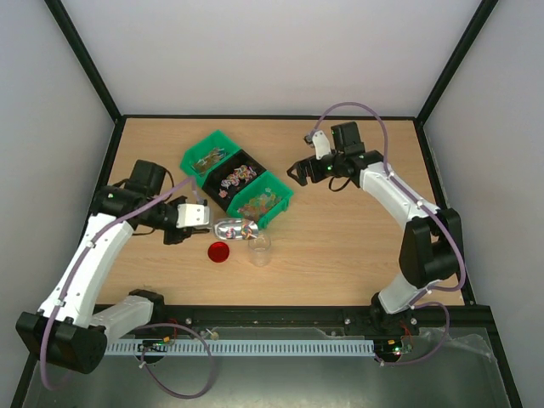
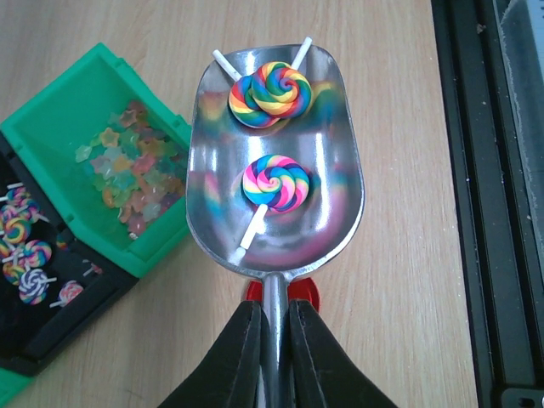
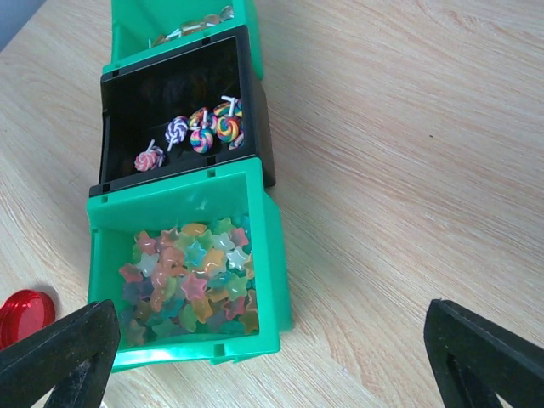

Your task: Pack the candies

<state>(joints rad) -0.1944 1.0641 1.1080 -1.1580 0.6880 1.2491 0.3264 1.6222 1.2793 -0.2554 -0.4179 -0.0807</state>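
**Loaded scoop (image 2: 333,170) in left tool (image 2: 272,313)**

Fingers clamped on the handle. The scoop's long axis runs straight ahead of the tool, mouth pointing away. Three swirl candies (image 2: 276,183) in the bowl: the nearest one's stick points back toward the tool, the far two's sticks point away. The right tool (image 3: 268,327) is spread wide, with star candies (image 3: 187,280) in a green bin (image 3: 272,246) just below it.

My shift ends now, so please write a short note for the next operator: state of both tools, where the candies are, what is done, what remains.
Left tool: shut on the metal scoop, which carries three rainbow lollipops.
Right tool: open, holding nothing.
More lollipops lie in the black bin; star candies fill the green bin beside it.
Clear cup stands uncovered by the red lid.
Done: scoop loaded. Left: probably tip it into the cup, then close it.
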